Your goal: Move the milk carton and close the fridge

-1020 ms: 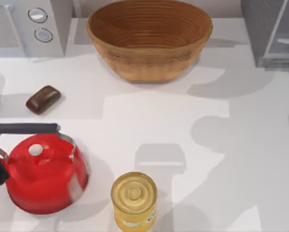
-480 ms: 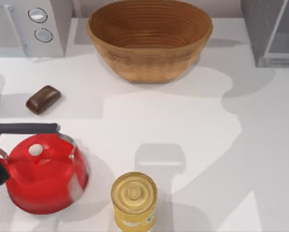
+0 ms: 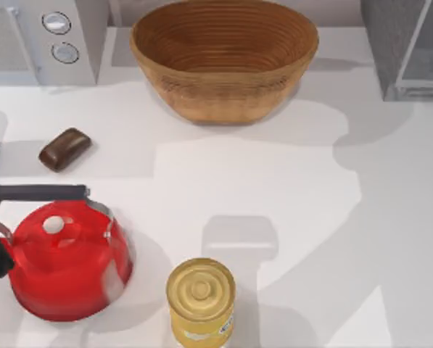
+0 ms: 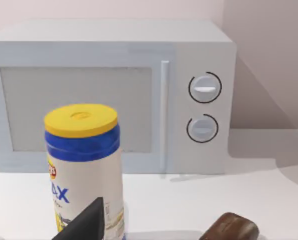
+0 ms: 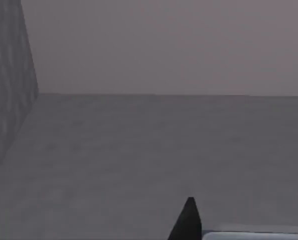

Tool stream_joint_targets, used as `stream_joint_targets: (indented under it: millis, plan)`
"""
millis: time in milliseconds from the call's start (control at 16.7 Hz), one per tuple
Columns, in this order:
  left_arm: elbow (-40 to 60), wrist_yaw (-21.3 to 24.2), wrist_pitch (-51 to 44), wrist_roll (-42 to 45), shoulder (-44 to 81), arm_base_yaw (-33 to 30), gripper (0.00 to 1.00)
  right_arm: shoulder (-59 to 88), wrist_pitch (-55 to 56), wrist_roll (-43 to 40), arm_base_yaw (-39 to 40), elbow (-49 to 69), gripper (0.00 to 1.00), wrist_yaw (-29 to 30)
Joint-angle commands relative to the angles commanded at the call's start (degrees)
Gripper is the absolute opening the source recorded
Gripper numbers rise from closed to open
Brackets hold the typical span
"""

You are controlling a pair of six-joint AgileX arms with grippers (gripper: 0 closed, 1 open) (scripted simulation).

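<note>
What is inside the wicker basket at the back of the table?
Nothing that I can see: the top view looks straight down into the basket and shows bare woven rings down to the bottom. Only the part just under the near rim is hidden.

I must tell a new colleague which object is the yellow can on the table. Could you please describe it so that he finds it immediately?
Start at the big woven basket at the table's far edge and come straight toward the near edge. The yellow can stands upright there, just right of the red kettle. It alone is a cylinder with a gold ringed lid.
</note>
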Motion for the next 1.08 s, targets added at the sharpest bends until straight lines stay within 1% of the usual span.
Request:
stream_joint_targets:
  millis: [780, 840, 1080]
  plan:
    - [0.0, 0.0, 0.0, 0.0, 0.0, 0.0, 1.0, 0.0, 0.0, 0.0, 0.0, 0.0, 0.98, 0.0]
    - [0.0, 0.0, 0.0, 0.0, 0.0, 0.0, 1.0, 0.0, 0.0, 0.0, 0.0, 0.0, 1.0, 0.0]
    - [0.0, 0.0, 0.0, 0.0, 0.0, 0.0, 1.0, 0.0, 0.0, 0.0, 0.0, 0.0, 1.0, 0.0]
